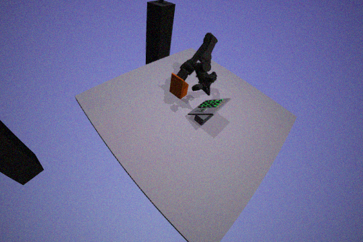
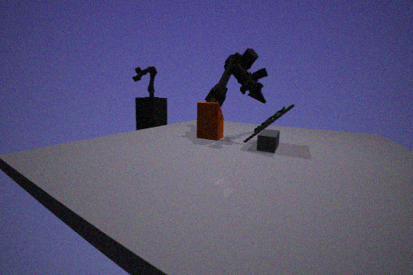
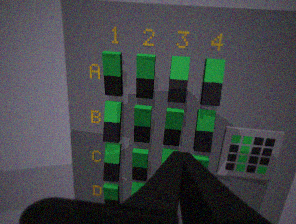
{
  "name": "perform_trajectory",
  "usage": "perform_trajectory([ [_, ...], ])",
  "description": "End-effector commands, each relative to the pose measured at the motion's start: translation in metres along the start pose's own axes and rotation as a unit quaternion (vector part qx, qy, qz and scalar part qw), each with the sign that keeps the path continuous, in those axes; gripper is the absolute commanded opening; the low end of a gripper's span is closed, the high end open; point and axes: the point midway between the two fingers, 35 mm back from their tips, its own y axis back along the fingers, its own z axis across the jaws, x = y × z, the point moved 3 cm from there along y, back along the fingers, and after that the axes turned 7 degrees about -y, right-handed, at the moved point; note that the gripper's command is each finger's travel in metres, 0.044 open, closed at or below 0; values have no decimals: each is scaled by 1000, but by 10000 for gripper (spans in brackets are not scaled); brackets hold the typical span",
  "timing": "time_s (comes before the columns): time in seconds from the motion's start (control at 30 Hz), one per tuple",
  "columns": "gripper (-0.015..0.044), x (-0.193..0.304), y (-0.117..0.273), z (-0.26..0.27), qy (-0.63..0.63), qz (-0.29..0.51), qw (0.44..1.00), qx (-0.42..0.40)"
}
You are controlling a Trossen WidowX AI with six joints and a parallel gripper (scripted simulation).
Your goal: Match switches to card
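The tilted grey switch panel (image 1: pixel 211 110) (image 2: pixel 250 138) (image 3: pixel 80 30) carries a four-by-four grid, columns 1-4 and rows A-D. In the wrist view, switch A1 (image 3: pixel 112 72) and switch A2 (image 3: pixel 145 76) show darker green halves; switch A3 (image 3: pixel 179 78) and switch A4 (image 3: pixel 213 81) show brighter ones. Rows C and D are partly hidden. The card (image 3: pixel 255 131) shows, far row first: green, green, dark, dark; then dark, green, dark, dark twice; then dark, green, dark, green. My gripper (image 1: pixel 209 94) (image 2: pixel 265 101) (image 3: pixel 179 159) is shut and empty, above the panel without touching it.
An orange block (image 1: pixel 178 87) (image 2: pixel 208 121) stands beside the arm's base. A dark box (image 1: pixel 202 119) (image 2: pixel 268 141) sits under the panel. Another arm stands on a tall black pillar (image 1: pixel 159 33) (image 2: pixel 151 114) beyond the table (image 1: pixel 188 171) (image 2: pixel 214 209).
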Motion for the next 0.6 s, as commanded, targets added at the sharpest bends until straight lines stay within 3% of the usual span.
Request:
perform_trajectory([
  [0.0, 0, 2, -7, 0, 8, -1, 1000, 0],
  [0.1, 0, 1, -32, 2, 8, 8, 1000, 0],
  [0.57, 0, 1, -46, 2, 8, 8, 1000, -1],
])
